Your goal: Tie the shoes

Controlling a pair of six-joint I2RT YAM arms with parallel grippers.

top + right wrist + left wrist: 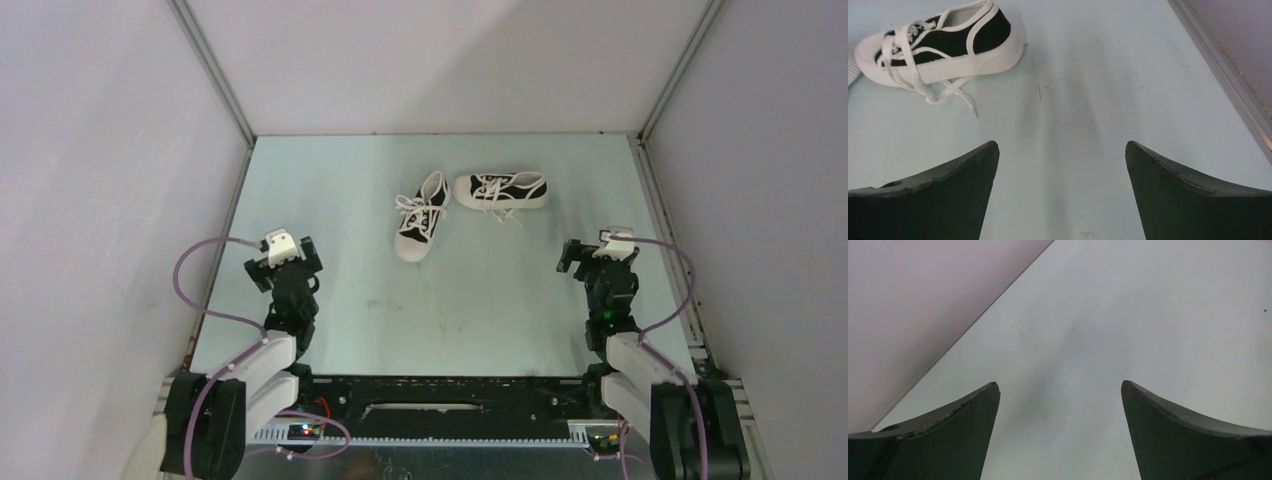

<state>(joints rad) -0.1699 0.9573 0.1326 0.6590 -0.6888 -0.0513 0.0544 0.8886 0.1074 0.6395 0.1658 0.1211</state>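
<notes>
Two small black canvas sneakers with white toe caps, soles and loose white laces lie at the far middle of the table. The left shoe (421, 216) points its toe toward me. The right shoe (501, 189) lies sideways, toe to the left, and also shows in the right wrist view (943, 42) with its laces trailing on the table. My left gripper (283, 262) is open and empty at the near left, over bare table (1060, 390). My right gripper (592, 257) is open and empty at the near right, well short of the shoes (1062, 150).
The pale table (330, 290) is enclosed by white walls on the left, back and right, with metal frame rails along its edges (1228, 75). The left wall (913, 315) rises close beside my left gripper.
</notes>
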